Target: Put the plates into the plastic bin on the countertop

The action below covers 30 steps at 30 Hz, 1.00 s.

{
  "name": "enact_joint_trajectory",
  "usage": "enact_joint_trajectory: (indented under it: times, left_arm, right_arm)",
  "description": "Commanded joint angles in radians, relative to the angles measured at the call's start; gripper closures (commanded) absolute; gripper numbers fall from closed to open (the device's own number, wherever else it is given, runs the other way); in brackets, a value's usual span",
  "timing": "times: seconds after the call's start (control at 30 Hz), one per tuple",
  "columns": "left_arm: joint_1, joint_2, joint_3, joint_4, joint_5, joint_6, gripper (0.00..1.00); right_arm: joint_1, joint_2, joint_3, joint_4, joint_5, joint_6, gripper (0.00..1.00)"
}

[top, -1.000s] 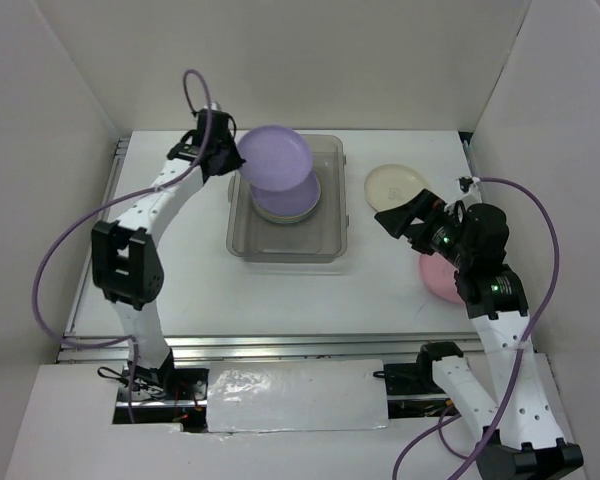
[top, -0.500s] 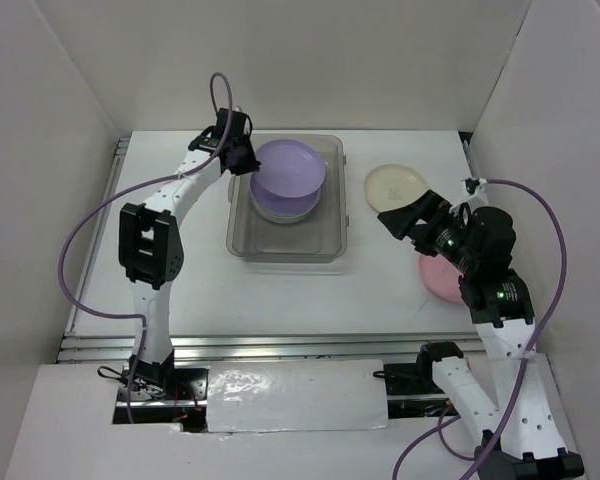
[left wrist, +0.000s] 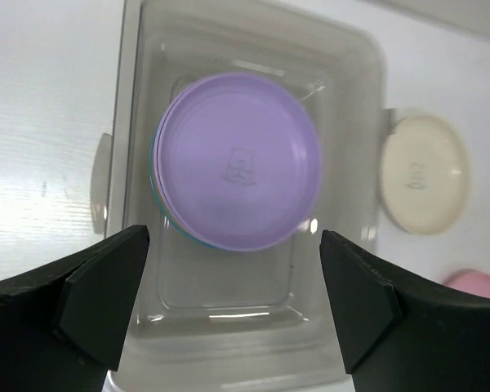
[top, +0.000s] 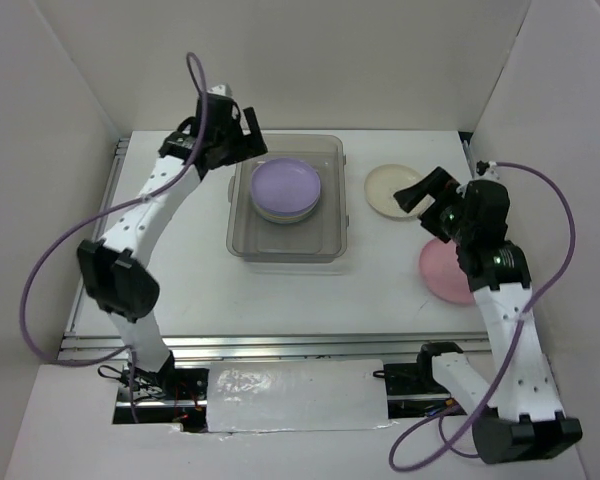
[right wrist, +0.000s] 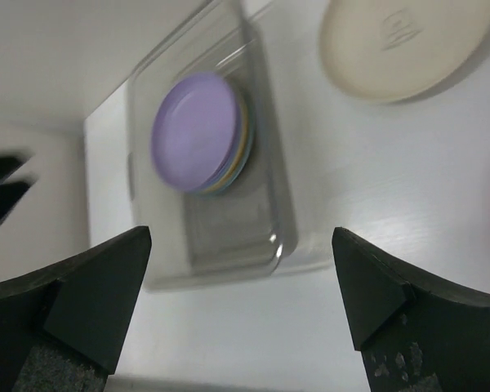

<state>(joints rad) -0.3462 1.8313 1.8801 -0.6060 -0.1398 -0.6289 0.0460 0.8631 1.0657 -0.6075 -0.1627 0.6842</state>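
Note:
The plastic bin (top: 285,252) stands mid-countertop and holds a stack of plates with a lavender plate (top: 286,186) on top. Blue and yellow edges peek out under the lavender plate (left wrist: 238,184). My left gripper (top: 252,140) hangs open and empty over the bin's far-left corner, apart from the stack. The left gripper (left wrist: 233,273) frames the bin (left wrist: 229,327). A cream plate (top: 390,186) lies right of the bin, and a pink plate (top: 450,275) lies nearer. My right gripper (top: 420,190) is open and empty over the cream plate's right edge. The right wrist view shows the bin (right wrist: 229,237), the lavender plate (right wrist: 198,131) and the cream plate (right wrist: 400,41).
White walls close in the countertop (top: 180,280) on three sides. Metal rails run along its left and near edges. The right arm's wrist reaches over the pink plate's right side. The pink plate (left wrist: 478,283) shows at the left wrist view's lower right corner.
My left gripper let go of the lavender plate, which now lies flat on the stack in the bin, and rose. The right gripper shifted toward the cream plate.

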Motion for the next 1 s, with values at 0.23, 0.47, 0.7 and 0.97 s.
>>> enact_joint_trajectory:
  times: [0.23, 0.47, 0.7, 0.97]
  left_arm:
    - [0.167, -0.629, -0.470, -0.132, 0.036, 0.153, 0.01]
    - [0.161, -0.915, -0.800, -0.130, -0.033, 0.166, 0.01]
    - [0.237, -1.020, -0.927, -0.077, -0.060, 0.159, 0.01]
    - [0.266, -1.017, -0.937, -0.067, -0.030, 0.167, 0.01]
  right_arm:
    - [-0.162, 0.621, 0.331, 0.075, 0.338, -0.017, 0.00]
    - [-0.192, 1.031, 0.637, -0.012, 0.336, -0.083, 0.00]
    - [-0.239, 1.197, 0.683, -0.029, 0.264, -0.038, 0.03]
    - [-0.270, 1.297, 0.634, -0.018, 0.198, -0.031, 0.21]
